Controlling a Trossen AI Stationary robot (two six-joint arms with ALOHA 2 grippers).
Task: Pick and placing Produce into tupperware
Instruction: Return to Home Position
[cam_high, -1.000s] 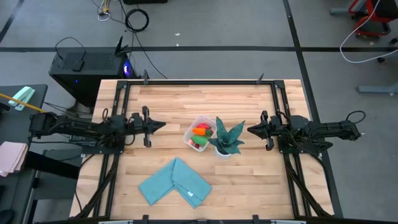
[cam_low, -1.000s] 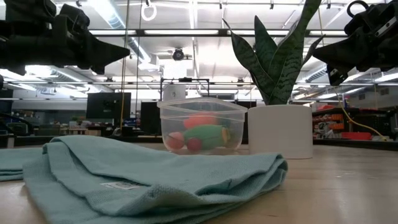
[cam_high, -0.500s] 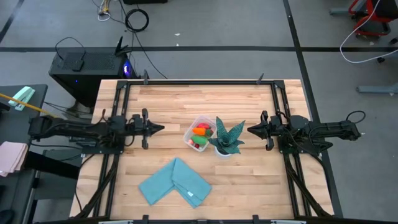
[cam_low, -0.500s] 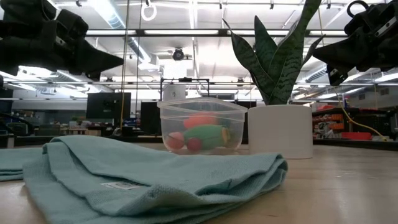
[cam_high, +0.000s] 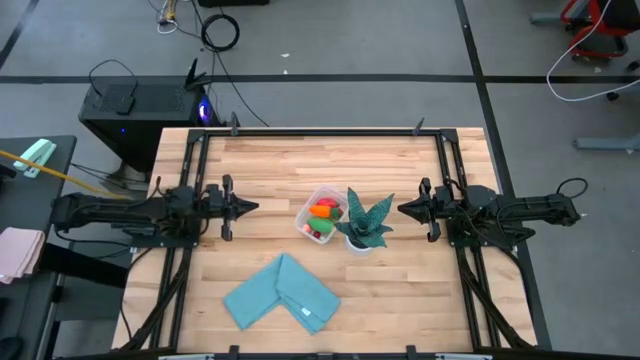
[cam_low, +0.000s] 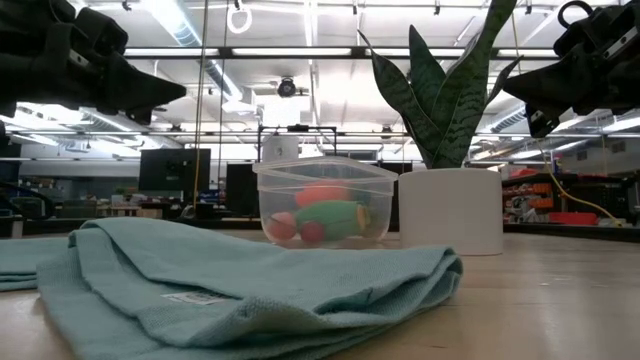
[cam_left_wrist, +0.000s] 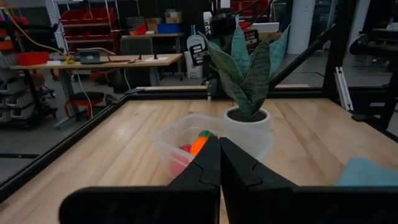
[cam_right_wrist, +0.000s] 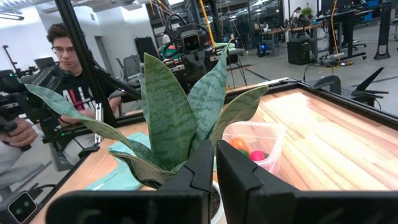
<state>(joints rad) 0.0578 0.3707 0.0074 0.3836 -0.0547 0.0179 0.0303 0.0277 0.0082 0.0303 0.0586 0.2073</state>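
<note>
The left claw (cam_high: 250, 207) hangs above the left side of the wooden table (cam_high: 300, 160), its two dark fingers (cam_left_wrist: 202, 174) pressed together with nothing between them, tips aimed at the centre. The right claw (cam_high: 403, 209) mirrors it from the opposite side, its fingers likewise closed and empty. Between the two, well apart from both, the clear tupperware (cam_high: 302, 218) stands near the middle of the table, just beside the white pot (cam_low: 450, 210) of a spiky plant (cam_high: 368, 215).

The produce lies inside the box: an orange carrot-like piece (cam_low: 320, 193) on top, a green oval (cam_low: 332, 215) beneath it, and small red pieces (cam_low: 312, 232) at the bottom. A folded teal cloth (cam_high: 282, 293) lies toward the table's front, nearest the low camera and apart from the box. Beyond the table, the right wrist view catches a person (cam_right_wrist: 65, 68) in a dark shirt.
</note>
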